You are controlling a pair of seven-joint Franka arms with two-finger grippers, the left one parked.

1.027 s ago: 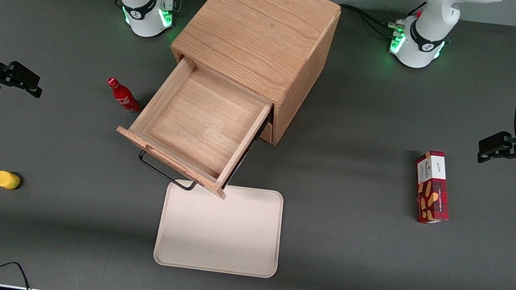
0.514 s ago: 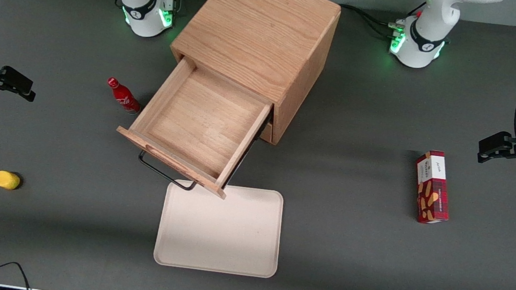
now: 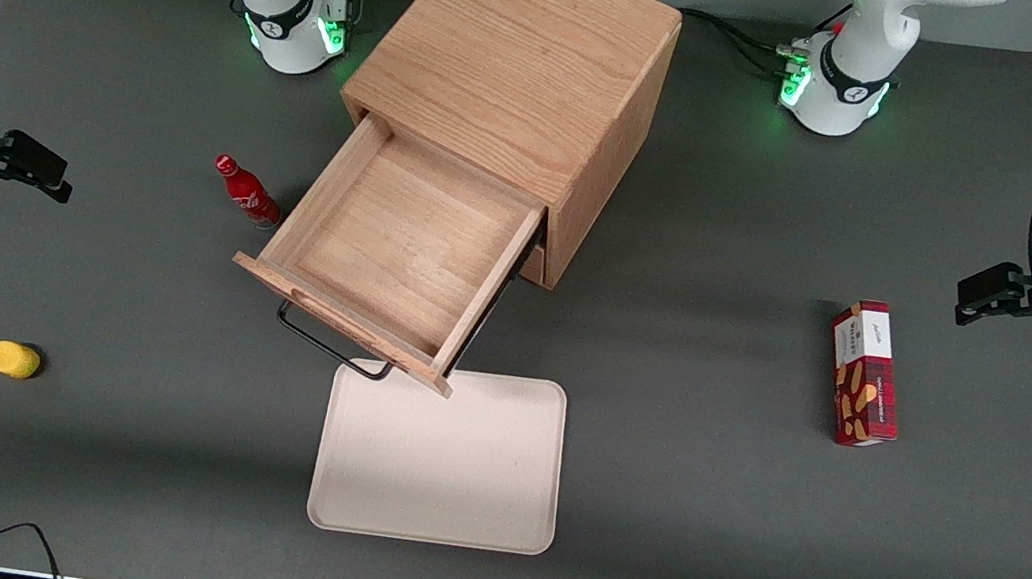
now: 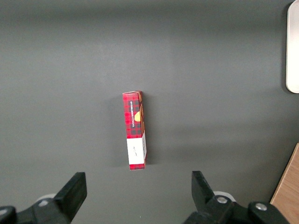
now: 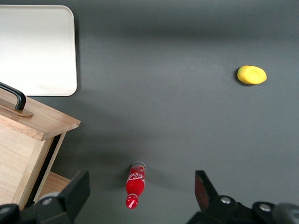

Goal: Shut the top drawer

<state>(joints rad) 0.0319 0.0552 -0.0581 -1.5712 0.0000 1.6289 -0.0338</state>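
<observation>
The top drawer [image 3: 401, 243] stands pulled far out of the wooden cube cabinet [image 3: 518, 58], empty, its black wire handle [image 3: 322, 343] toward the front camera. In the right wrist view its front panel [image 5: 42, 121] and handle [image 5: 14, 95] show. My gripper [image 3: 38, 167] hangs open toward the working arm's end of the table, well apart from the drawer, holding nothing. In the right wrist view the gripper [image 5: 142, 182] is open above the table, its black fingers [image 5: 77, 191] wide apart.
A red bottle [image 3: 247, 191] stands beside the drawer, between it and my gripper, and shows below the gripper [image 5: 134, 184]. A cream tray [image 3: 440, 456] lies in front of the drawer. A yellow object [image 3: 11, 358] and a red box [image 3: 863, 374] lie farther off.
My gripper has hardly moved. The drawer has not moved.
</observation>
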